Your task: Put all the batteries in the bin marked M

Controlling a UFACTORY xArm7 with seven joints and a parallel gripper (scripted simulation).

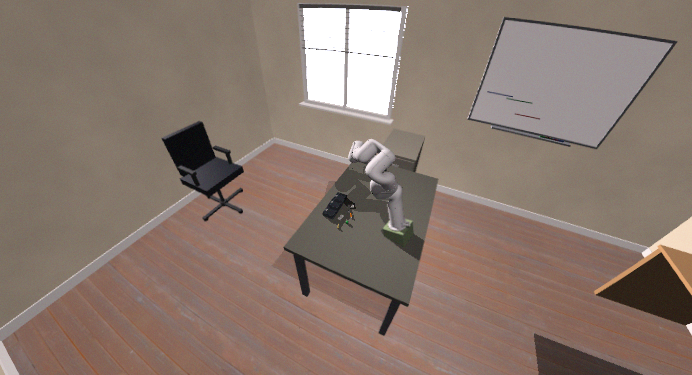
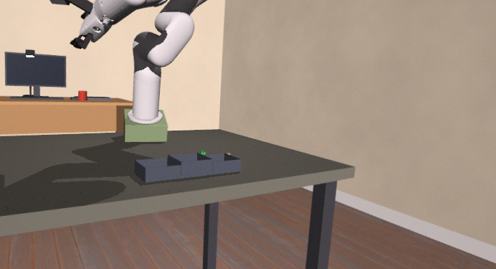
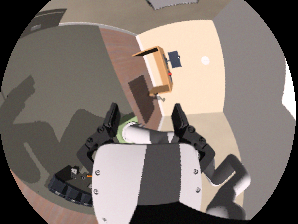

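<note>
A row of three dark open bins point(image 2: 187, 166) stands on the grey table; it also shows in the top view point(image 1: 334, 205) and low at the left of the wrist view point(image 3: 67, 185). I cannot read any bin's mark. Several small things point(image 1: 345, 220) lie on the table beside the bins, too small to tell which are batteries. From the exterior view only a green tip point(image 2: 203, 153) and a yellow tip point(image 2: 228, 154) show behind the bins. My gripper point(image 2: 79, 42) is open and empty, high above the table and far from the bins; its fingers show in the wrist view point(image 3: 143, 132).
The arm stands on a green base block point(image 2: 145, 125) on the table. The bins sit near the table's edge. Away from the table are an office chair point(image 1: 204, 167), a cabinet point(image 1: 406, 147) and a desk with a monitor point(image 2: 35, 69).
</note>
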